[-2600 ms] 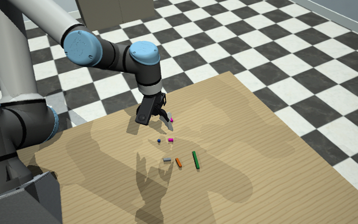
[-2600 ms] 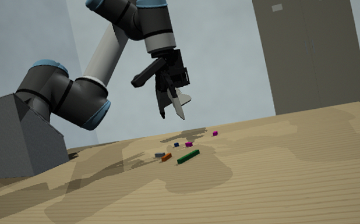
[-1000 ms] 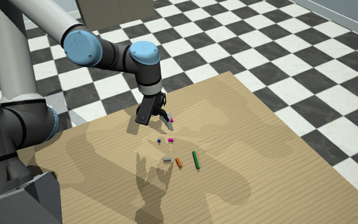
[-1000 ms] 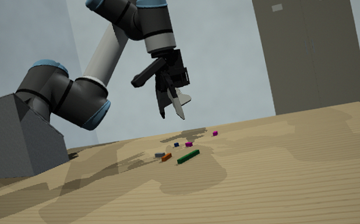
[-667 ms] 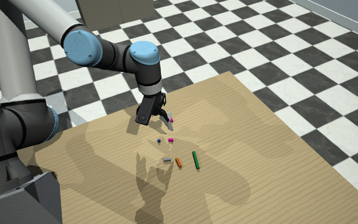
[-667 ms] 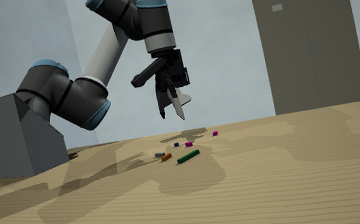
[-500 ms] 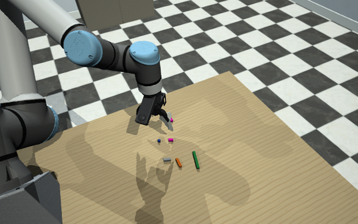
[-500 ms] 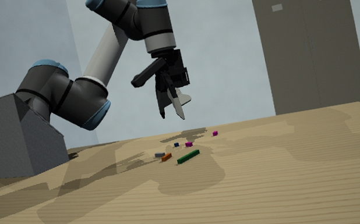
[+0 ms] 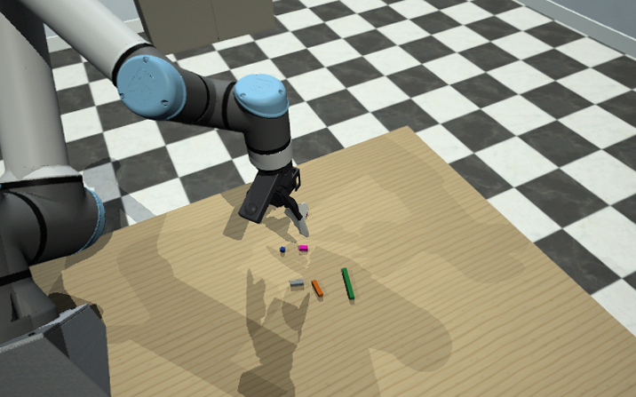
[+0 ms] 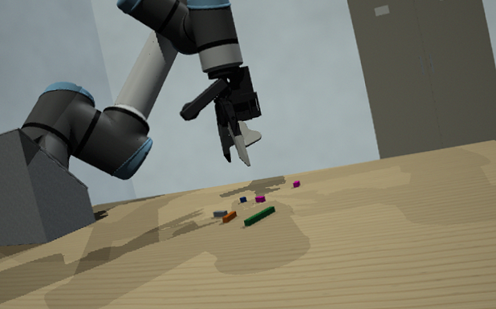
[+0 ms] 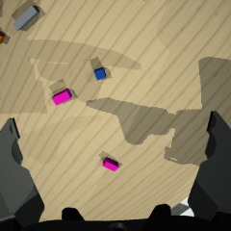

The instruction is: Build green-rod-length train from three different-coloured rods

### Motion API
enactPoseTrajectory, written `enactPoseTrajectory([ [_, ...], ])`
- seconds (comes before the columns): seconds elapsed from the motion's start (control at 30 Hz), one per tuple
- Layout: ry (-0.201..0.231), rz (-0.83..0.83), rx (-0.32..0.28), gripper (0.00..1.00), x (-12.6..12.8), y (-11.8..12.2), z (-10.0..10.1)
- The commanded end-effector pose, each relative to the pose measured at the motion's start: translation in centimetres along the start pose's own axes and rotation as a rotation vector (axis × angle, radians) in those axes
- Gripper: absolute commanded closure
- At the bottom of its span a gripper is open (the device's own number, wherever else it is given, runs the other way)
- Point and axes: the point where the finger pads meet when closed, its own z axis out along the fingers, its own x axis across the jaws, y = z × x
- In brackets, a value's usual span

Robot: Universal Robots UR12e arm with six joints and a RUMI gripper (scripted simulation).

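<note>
Top view. We see the gripper (image 9: 299, 220) hanging above the wooden table (image 9: 484, 300), fingers spread, nothing between them. A second magenta rod (image 9: 306, 214) shows only as a sliver beside one finger; the rest is hidden behind it. Nearer us lie the blue rod (image 9: 282, 248) and a magenta rod (image 9: 302, 247), close together but apart. Further along sit the grey rod (image 9: 296, 282), the orange rod (image 9: 317, 287) and the green rod (image 9: 347, 282), all lying flat, none touching. The arm's upper links are cut off at the frame edge. The cabinet (image 9: 205, 15) is cropped at the top.

Exterior view. The gripper (image 10: 236, 156) hovers well above the table (image 10: 367, 262). The rods are small here: blue rod (image 10: 243, 199), magenta rod (image 10: 260, 199), second magenta rod (image 10: 296, 183) set off alone to the right, grey rod (image 10: 220, 213), orange rod (image 10: 229, 217), green rod (image 10: 259, 216). The cabinet (image 10: 423, 51) carries two pale plates; no writing can be read on them.

Wrist view. The fingers stand at both edges, wide apart. The second magenta rod (image 11: 111, 164) lies on the table between them. Blue rod (image 11: 100, 73) and magenta rod (image 11: 62, 96) lie beyond. The grey rod (image 11: 25, 17) is near the corner; the orange rod (image 11: 2, 37) is mostly cut off.
</note>
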Motion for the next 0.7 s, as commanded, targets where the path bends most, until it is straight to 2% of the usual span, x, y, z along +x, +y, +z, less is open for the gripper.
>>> enactPoseTrajectory([
  [0.0, -0.007, 0.132, 0.001, 0.0, -0.9, -0.1, -0.3],
  [0.37, -0.007, 0.434, 0.0, 0.0, -2.5, -0.5, -0.3],
  [0.43, -0.007, 0.434, 0.0, 0.0, -2.5, -0.5, -0.3],
  [0.67, -0.007, 0.651, -0.001, 0.0, -3.7, -0.7, -0.4],
])
